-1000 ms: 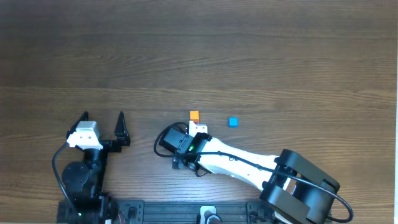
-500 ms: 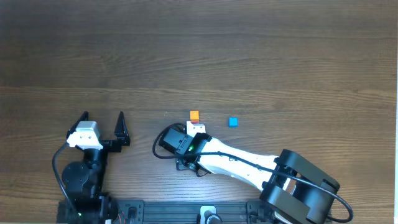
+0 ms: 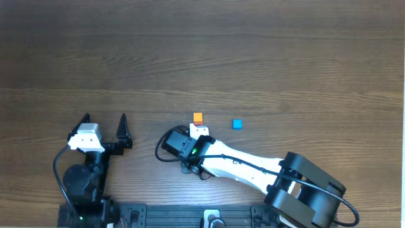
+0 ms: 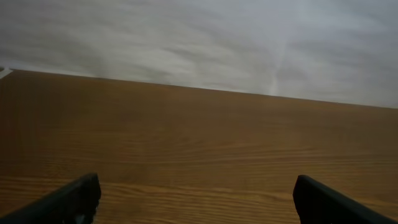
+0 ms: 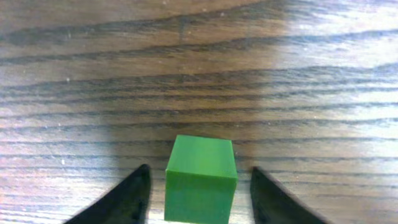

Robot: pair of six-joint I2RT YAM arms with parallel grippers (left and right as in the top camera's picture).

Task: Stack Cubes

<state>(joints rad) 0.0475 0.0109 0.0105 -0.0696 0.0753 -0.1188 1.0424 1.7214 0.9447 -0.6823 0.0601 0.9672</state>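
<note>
1. Right pincer (image 5: 199, 190) stands part open, with one dark finger (image 5: 130, 199) on each side of a small green plastic cube (image 5: 200, 180). A narrow gap shows on both sides, so it grips nothing.
2. That green cube sits flat on the brown wood-grain tabletop (image 5: 199, 74), squarely between the two fingers.
3. From above, the right pincer's head shows close to a small orange cube (image 3: 198, 118), on the side nearer the arm bases.
4. A small blue cube (image 3: 237, 124) lies toward the right arm's side of the orange cube. It is near but clearly apart, and both rest on the tabletop.
5. Left pincer (image 3: 105, 120) stands well off to the left-arm side of the orange cube. Its black fingers are spread wide over bare wood, with nothing held.
6. The white right arm (image 3: 247, 168) slants from its base up toward the orange cube.
</note>
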